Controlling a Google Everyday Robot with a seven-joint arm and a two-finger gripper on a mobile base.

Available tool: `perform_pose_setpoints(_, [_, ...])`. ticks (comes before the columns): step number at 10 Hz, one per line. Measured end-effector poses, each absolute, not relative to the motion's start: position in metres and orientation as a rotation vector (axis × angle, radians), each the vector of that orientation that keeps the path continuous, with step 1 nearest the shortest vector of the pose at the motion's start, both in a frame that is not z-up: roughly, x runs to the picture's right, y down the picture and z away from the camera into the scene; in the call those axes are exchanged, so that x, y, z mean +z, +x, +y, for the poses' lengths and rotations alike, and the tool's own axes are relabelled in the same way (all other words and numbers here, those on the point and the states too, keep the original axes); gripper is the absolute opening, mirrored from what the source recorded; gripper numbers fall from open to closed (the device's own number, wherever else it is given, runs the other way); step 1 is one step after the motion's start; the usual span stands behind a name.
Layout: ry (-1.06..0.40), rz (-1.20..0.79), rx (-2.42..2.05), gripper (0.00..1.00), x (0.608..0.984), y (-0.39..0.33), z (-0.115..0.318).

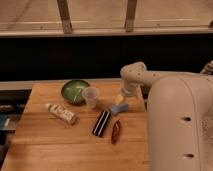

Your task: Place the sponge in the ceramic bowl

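Presently, at the table

We saw the dark-green ceramic bowl near its far edge. Right of it, past a plastic cup, the claw hung with fingers apart just above the sponge, which lay flat on the wood.

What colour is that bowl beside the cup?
The bowl is dark green, paler inside, in the camera view. The hand is at the sponge.

Sponge partly hidden beneath pincer, robot body cut off — right edge
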State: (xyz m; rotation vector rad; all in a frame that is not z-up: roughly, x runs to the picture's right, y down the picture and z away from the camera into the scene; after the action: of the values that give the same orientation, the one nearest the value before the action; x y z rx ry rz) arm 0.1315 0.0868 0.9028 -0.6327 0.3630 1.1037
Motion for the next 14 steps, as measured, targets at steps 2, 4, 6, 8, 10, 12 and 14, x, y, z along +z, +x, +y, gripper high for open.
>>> perform_pose_setpoints(2, [-0.66, 0.372, 1.084, 0.8, 0.91, 0.125, 0.094])
perform_pose_setpoints(4, [-0.691, 0.387, 1.075, 0.8, 0.921, 0.123, 0.104])
perform_pose_setpoints(6, [-0.708, 0.393, 1.081, 0.79, 0.927, 0.125, 0.107])
perform_pose_setpoints(8, [-0.732, 0.382, 1.099, 0.66, 0.931, 0.133, 0.108])
perform_pose_setpoints(10, [-0.742, 0.364, 1.115, 0.45, 0.929, 0.138, 0.105])
perform_pose_setpoints(12, [-0.744, 0.355, 1.116, 0.24, 0.929, 0.139, 0.103])
perform_pose_setpoints(14, [-0.747, 0.347, 1.117, 0.05, 0.928, 0.138, 0.103])
